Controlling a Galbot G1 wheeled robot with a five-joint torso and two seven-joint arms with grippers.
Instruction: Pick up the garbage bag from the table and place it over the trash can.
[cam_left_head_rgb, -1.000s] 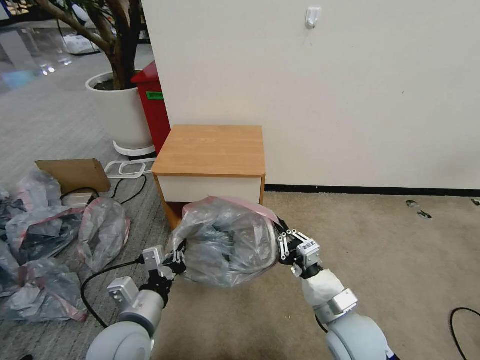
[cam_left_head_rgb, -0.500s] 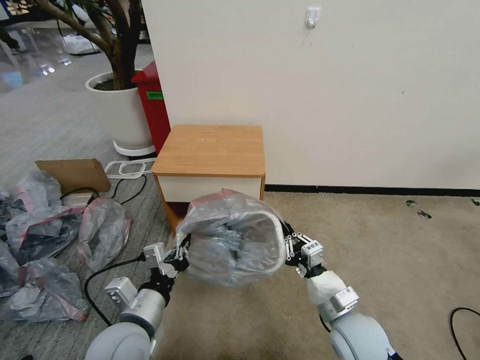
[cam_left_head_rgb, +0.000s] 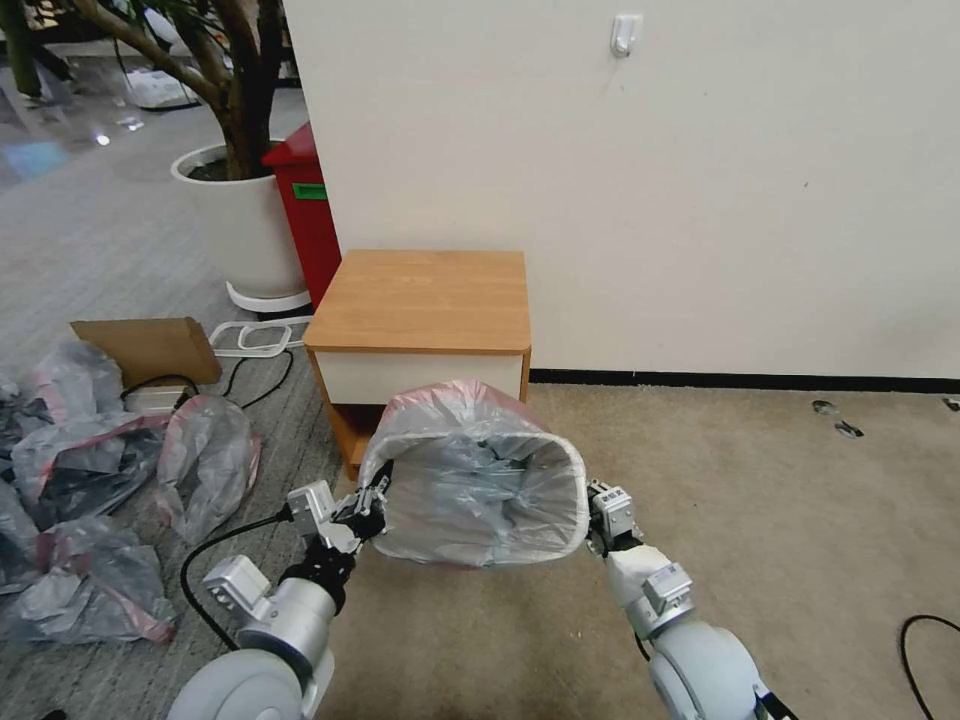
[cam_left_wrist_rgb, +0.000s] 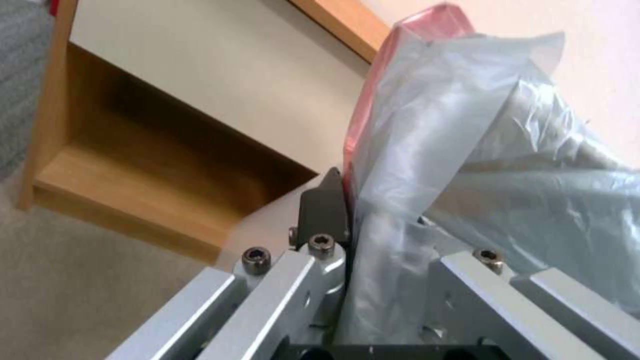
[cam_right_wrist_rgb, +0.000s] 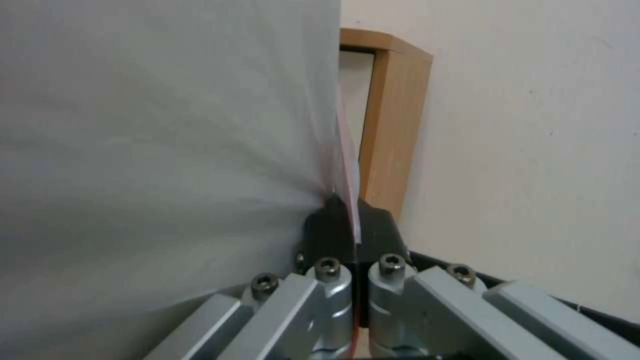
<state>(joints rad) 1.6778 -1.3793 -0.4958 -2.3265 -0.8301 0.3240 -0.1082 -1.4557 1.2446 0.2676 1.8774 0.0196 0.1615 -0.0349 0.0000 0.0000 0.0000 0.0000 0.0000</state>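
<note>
Facing up — garbage bag (cam_left_head_rgb: 470, 480) mouth, long axis left-right.

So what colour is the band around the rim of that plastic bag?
Pink-red, on the otherwise translucent grey garbage bag; the left wrist view shows the rim band best.

The room is bright, with soft, even light. The wall (cam_left_head_rgb: 700, 200) is lit all over and shows no hard shadows. Behind the planter (cam_left_head_rgb: 235, 215) the shiny floor has small white glints. Under the table (cam_left_head_rgb: 425, 300) top, the open shelf is dark. In the right wrist view the garbage bag (cam_right_wrist_rgb: 160, 140) is a smooth grey blur. Both wrist views look soft.
</note>
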